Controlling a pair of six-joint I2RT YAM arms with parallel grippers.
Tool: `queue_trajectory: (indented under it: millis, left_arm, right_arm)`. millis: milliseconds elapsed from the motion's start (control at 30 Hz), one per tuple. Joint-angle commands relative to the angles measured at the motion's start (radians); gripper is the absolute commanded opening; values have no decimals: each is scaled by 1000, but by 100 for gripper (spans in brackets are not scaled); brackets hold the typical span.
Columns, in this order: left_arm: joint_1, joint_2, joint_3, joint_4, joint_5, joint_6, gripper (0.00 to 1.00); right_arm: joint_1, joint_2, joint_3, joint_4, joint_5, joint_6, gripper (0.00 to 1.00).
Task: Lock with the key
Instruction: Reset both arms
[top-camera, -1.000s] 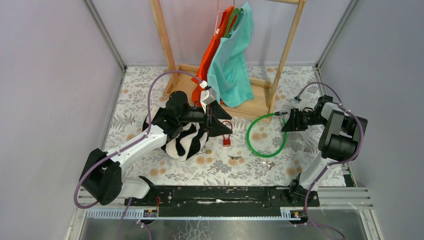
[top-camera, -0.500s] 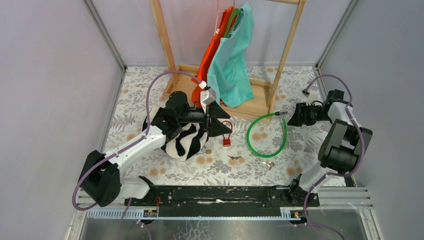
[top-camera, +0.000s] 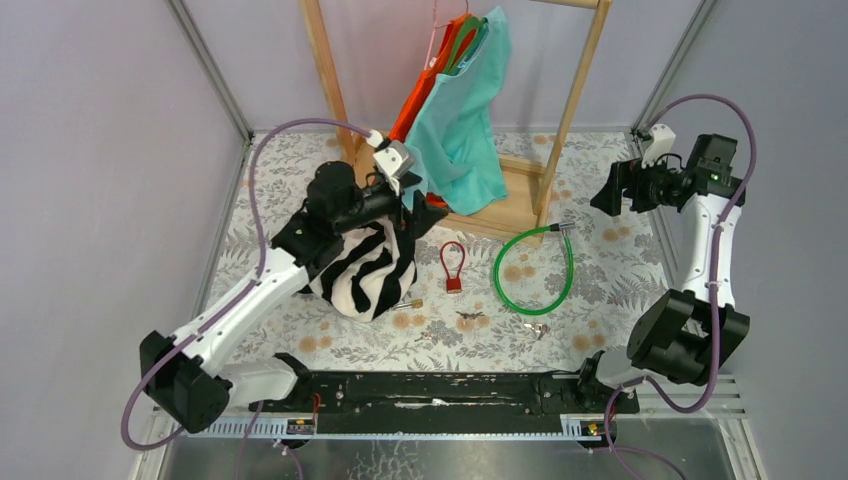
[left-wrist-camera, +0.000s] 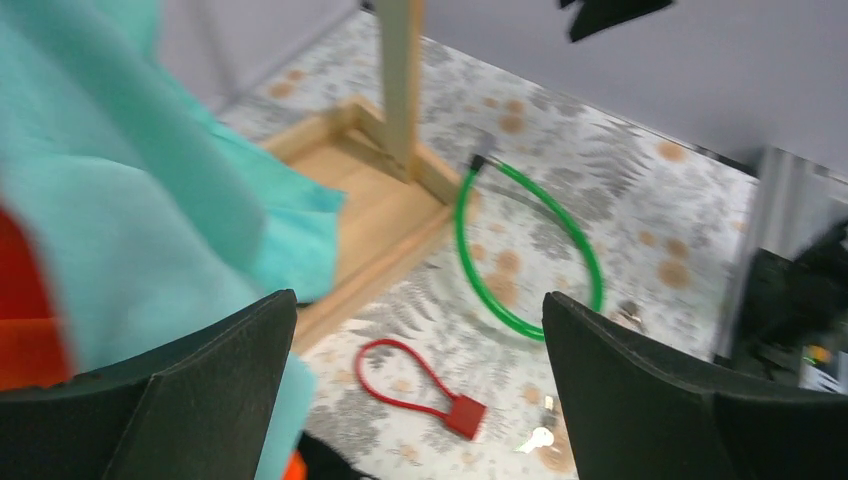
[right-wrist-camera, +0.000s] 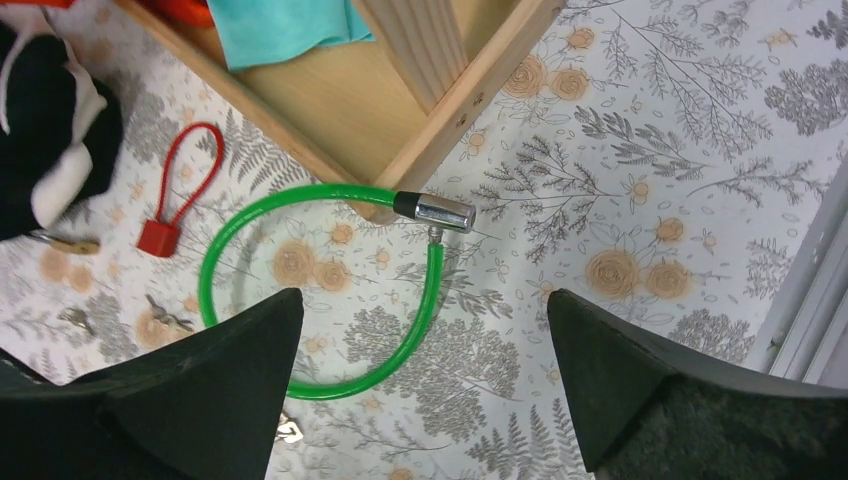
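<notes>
Two sets of fingers stand wide apart, and neither holds anything. The left fingers (left-wrist-camera: 640, 400) hover above the desk (top-camera: 620, 280), just beside the hanging teal garment (top-camera: 460, 130) and over the zebra-striped cloth (top-camera: 365, 275). The right fingers (right-wrist-camera: 660, 400) hang high at the far right corner, well apart from both locks.

The red cable padlock (right-wrist-camera: 158, 238) lies flat on the floral desk between the striped cloth and the green cable lock (right-wrist-camera: 433, 290), touching neither. The green lock is curled into a loop, and its metal end (right-wrist-camera: 433, 212) sits just beside the corner of the wooden rack's base (top-camera: 510, 205). A small bunch of keys (top-camera: 538, 329) lies on the near side of the green loop. Another dark key-like piece (top-camera: 470, 318) lies nearer the red padlock, and a brass-coloured piece (top-camera: 408, 302) rests at the edge of the cloth. An orange garment (top-camera: 425, 95) hangs behind the teal one.
</notes>
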Motion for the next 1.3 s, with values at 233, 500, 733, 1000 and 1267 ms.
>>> queue_trajectory:
  millis: [233,500,733,1000,1267]
  left_arm:
    - [46,-219,57,-296,-465,249,100]
    - [195,-351,-64,-269,-542,197,100]
    - [338,-419,-137,-230,-495,111,100]
    - [409,-448,-241,-131,-490,74,100]
    - [419,-432,-333,-11,-494,125,100]
  right_arm:
    - [-1,-62,141,19,159,251,99]
    - [-1,-77,136,44,-93,319,99]
    - [126,-228,-108,390,-1,458,99]
    - [357,-373,-275,512,292,463,99]
    - [358,-498,-434,571,343,410,99]
